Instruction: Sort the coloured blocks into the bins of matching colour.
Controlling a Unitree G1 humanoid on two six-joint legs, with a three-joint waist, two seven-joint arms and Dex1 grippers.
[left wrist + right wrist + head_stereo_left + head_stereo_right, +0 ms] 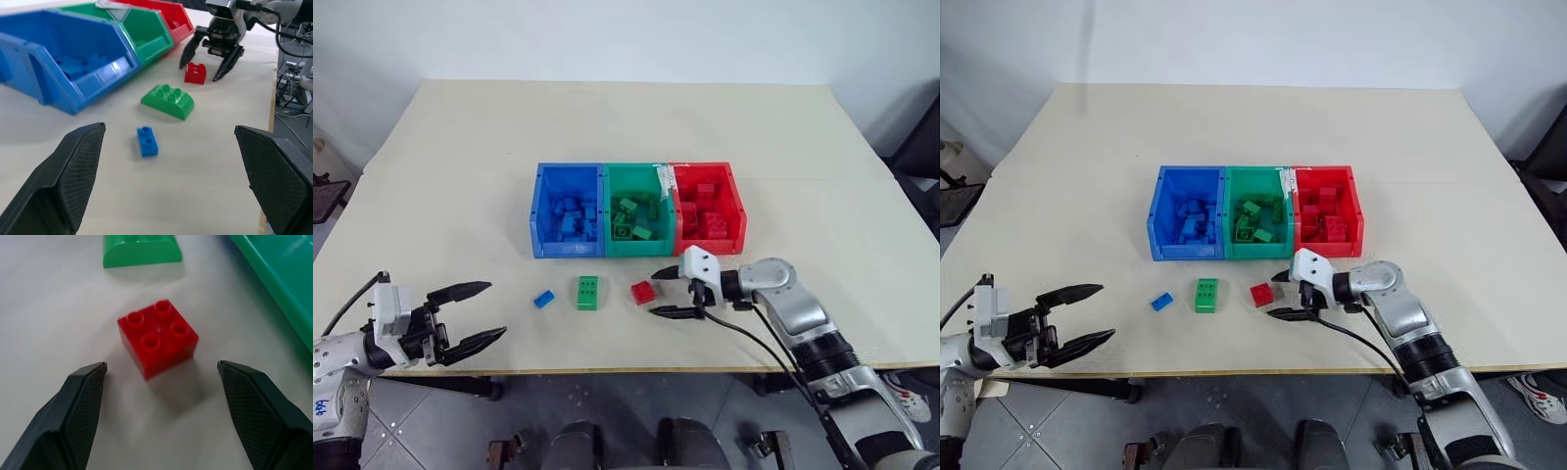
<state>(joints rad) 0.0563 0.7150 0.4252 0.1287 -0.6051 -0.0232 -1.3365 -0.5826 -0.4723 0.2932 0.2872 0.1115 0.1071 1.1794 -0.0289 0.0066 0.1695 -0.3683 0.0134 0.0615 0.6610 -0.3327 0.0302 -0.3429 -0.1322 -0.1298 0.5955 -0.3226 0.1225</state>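
Red block (157,338) sits on the table (460,147) right ahead of the right gripper (671,293), w/ jaws spread, nothing held, tips just short of it | squarish, no long axis | left gripper (472,315) also spread & empty, well apart, nearer the blue block (543,299) | red bin (736,201) just behind.

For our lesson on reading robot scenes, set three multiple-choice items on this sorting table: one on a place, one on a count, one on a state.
1. Where does the red block lie?
A. in the red bin
B. on the table just ahead of the right claw
C. beside the left claw

2. How many blocks lie loose on the table?
A. one
B. three
C. five

3. The right claw is:
A. open, holding nothing
B. shut on the red block
C. shut on the green block

Answers: B, it sits before the fingertips; B, blue, green and red; A, fingers apart.
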